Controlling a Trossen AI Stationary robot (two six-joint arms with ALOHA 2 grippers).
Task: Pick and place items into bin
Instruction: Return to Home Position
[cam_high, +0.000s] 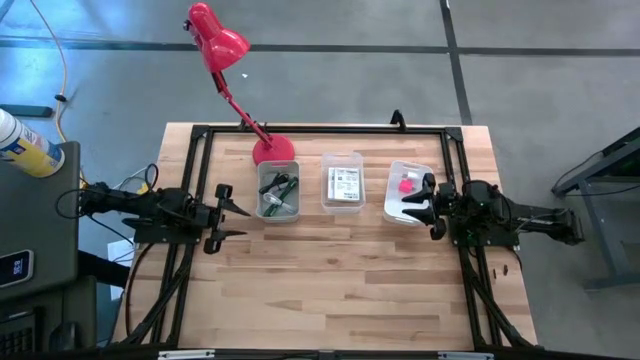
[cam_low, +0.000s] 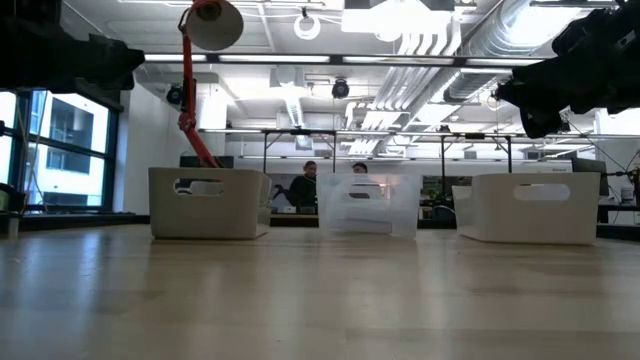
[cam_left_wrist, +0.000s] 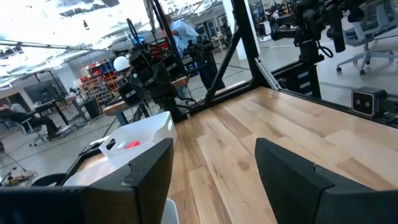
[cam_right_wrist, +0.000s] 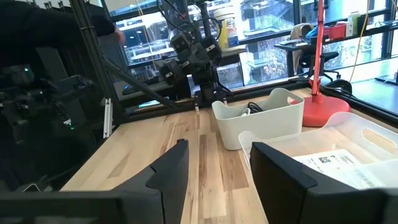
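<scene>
You have three bins in row across far half of table (cam_high: 340, 285).
Left bin (cam_high: 279, 165): cables (cam_high: 275, 206) inside.
Middle bin (cam_high: 343, 156): printed cards (cam_high: 344, 183) inside.
Right bin (cam_high: 398, 168): cube (cam_high: 405, 185) inside.
Lamp (cam_high: 274, 150): base just behind left bin, head out beyond table's far edge.
Left gripper (cam_high: 234, 213): just left of left bin, apart from it.
Right gripper (cam_high: 420, 208): over right bin's right side.

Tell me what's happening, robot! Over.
Left gripper open, empty. Right gripper open, over right bin's edge. Cards in middle bin. Nothing in the way.
</scene>
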